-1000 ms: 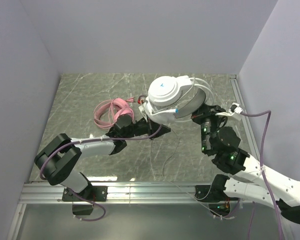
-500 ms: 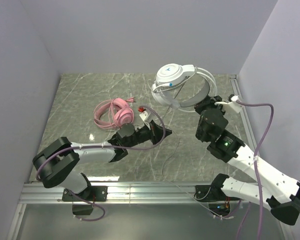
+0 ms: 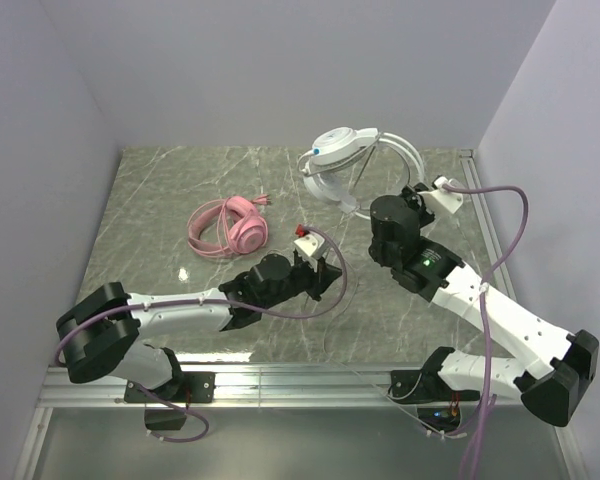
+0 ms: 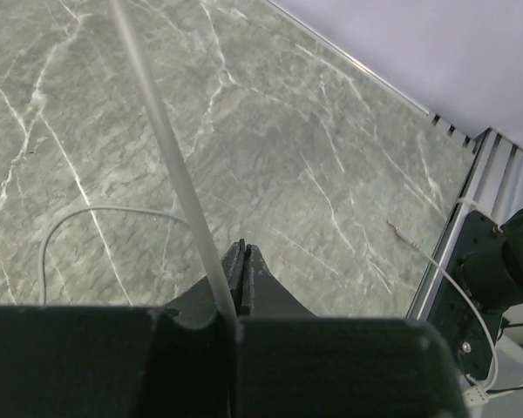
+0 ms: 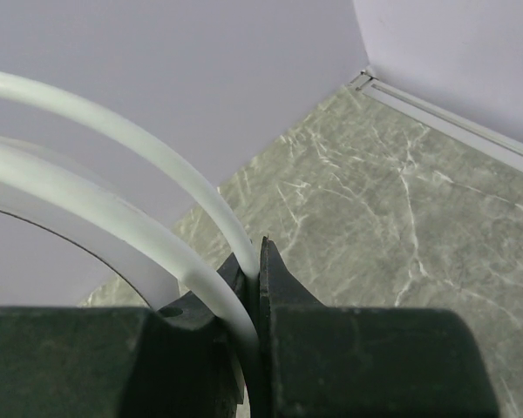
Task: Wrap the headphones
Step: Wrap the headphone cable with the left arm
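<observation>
Left claw (image 4: pixel 242 253): pinching the thin cable (image 4: pixel 169 148), which rises ahead of it.
Right claw (image 5: pixel 255 257): clamped on the headband (image 5: pixel 113 218) of the white headset (image 3: pixel 336 152).
Pink headset (image 3: pixel 228 226): on the table (image 3: pixel 160 180), left of the left claw.

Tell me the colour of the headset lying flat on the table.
The headset is pink all over; the top external view shows it best.

A robot test cell: bare lilac walls (image 3: pixel 280 70) enclose a marble-patterned table (image 3: pixel 160 190) with aluminium rails (image 3: pixel 280 380).
</observation>
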Available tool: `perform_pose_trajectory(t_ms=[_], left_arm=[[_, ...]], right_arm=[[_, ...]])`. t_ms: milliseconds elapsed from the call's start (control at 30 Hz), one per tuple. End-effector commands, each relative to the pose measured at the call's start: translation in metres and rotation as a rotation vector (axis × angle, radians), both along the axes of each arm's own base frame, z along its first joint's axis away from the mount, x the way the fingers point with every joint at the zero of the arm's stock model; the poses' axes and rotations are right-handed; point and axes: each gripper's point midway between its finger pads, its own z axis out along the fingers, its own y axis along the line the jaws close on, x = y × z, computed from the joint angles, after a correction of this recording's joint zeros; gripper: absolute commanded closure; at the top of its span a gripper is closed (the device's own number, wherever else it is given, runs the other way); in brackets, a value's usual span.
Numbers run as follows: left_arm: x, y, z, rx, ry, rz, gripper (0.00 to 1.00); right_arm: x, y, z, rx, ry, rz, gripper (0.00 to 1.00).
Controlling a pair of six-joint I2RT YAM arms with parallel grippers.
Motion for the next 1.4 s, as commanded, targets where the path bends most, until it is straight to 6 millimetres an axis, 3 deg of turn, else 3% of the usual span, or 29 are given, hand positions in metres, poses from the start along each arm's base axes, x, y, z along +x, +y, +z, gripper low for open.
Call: perform_pose_trajectory(t_ms=[0, 167, 200, 267, 333, 667, 767, 967, 1100, 1367], left_arm=[[-0.011, -0.004, -0.005, 0.084, -0.012, -0.02, 0.96], [-0.007, 0.008, -0.001, 0.119, -0.015, 0.044, 0.96], [-0.005, 0.012, 0.008, 0.116, -0.032, 0.056, 0.96], [-0.004, 0.02, 0.007, 0.151, -0.031, 0.08, 0.96], [-0.006, 0.025, 0.018, 0.149, -0.045, 0.075, 0.95], [-0.042, 0.018, 0.05, 0.062, -0.023, -0.1, 0.92], [-0.05, 0.008, 0.045, 0.059, 0.002, -0.137, 0.95], [-0.06, -0.012, 0.024, 0.016, 0.053, -0.202, 0.98], [-0.065, -0.023, 0.008, 0.034, 0.066, -0.215, 1.0], [-0.073, -0.039, 0.003, 0.052, 0.065, -0.236, 1.0]], right_arm=[[-0.006, -0.023, 0.054, 0.245, -0.231, -0.147, 1.0], [-0.005, -0.027, 0.048, 0.168, -0.182, -0.197, 1.0], [-0.005, -0.028, 0.046, 0.155, -0.173, -0.203, 1.0], [-0.005, -0.03, 0.037, 0.121, -0.146, -0.216, 1.0], [-0.004, -0.033, 0.024, 0.092, -0.119, -0.227, 1.0], [0.01, -0.04, -0.03, 0.098, -0.008, -0.223, 1.0], [0.017, -0.035, -0.03, 0.157, 0.01, -0.178, 1.0], [0.028, -0.02, -0.01, 0.273, -0.003, -0.068, 1.0], [0.036, -0.02, 0.003, 0.335, -0.001, -0.026, 1.0], [0.04, -0.018, 0.006, 0.415, 0.003, 0.05, 1.0]])
